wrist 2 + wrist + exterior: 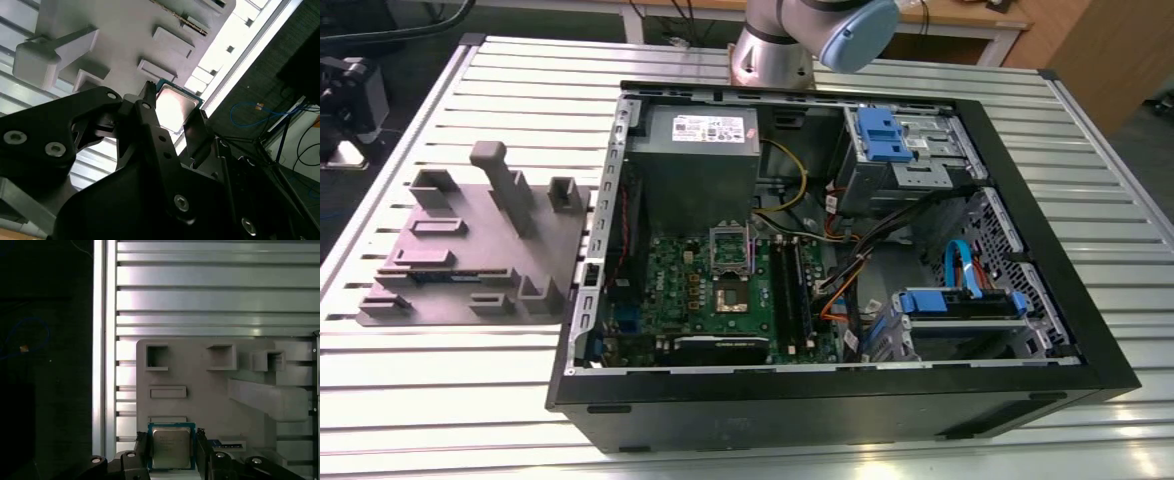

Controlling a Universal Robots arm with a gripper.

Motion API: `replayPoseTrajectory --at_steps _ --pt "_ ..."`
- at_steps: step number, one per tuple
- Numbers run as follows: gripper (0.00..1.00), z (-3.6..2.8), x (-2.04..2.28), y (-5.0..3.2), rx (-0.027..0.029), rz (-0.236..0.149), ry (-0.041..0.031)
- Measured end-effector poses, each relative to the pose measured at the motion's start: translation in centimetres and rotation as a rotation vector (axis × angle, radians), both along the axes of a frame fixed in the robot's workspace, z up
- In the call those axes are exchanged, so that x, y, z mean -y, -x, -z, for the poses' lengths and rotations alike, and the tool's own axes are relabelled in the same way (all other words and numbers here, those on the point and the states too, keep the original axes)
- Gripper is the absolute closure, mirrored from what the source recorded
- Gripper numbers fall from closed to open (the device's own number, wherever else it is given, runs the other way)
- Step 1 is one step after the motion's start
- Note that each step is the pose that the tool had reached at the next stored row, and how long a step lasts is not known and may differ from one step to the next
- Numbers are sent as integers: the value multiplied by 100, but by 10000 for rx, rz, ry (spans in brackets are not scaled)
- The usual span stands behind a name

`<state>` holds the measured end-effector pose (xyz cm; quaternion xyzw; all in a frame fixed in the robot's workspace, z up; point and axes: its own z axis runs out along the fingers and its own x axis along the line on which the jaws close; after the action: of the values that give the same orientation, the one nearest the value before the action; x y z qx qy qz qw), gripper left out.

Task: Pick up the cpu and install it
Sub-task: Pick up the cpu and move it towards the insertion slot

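The cpu (171, 446) is a small square chip with a shiny silver top and a thin blue-green rim. It sits between the black fingers of my gripper (171, 452), one finger (142, 449) against each side, beside the grey holder block (210, 400). In the second wrist view the cpu (173, 106) sits in the gripper (172, 114) just off the block (125, 35). The dark motherboard socket (731, 297) lies inside the open computer case (841, 400). The holder block (474, 245) stands to the case's left in the exterior view.
The holder block has raised posts (500, 180) and recessed slots (157, 357). Slatted metal table (440, 400) carries block and case. Inside the case are a grey power supply box (700, 165), blue drive brackets (961, 305) and loose cables (854, 270). The table edge (100, 340) meets dark floor.
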<state>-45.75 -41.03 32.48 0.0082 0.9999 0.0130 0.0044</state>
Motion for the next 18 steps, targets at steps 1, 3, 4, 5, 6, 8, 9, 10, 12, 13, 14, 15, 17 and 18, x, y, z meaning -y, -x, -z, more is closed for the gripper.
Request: replayPoseTrajectory --at_steps 1,3,4,5,6,8,9,10,12,13,14,15,17,18 --pt "53 -2 0 0 0 0 0" --pt "53 -93 0 0 -1 0 1" --pt "53 -96 0 0 -2 0 1" --pt "53 -98 0 0 -1 0 1" --pt "53 -100 0 0 -1 0 1" --pt "53 -104 0 0 0 0 0" --pt "53 -107 0 0 -1 0 1" --pt "53 -165 0 0 0 0 0" --pt "53 -170 0 0 -1 0 0" --pt "53 -172 0 0 -1 -1 1" --pt "53 -174 0 0 0 0 0" --pt "53 -176 0 0 -1 0 1" --pt "53 -181 0 0 -1 0 1" --pt "53 -183 0 0 0 0 0"
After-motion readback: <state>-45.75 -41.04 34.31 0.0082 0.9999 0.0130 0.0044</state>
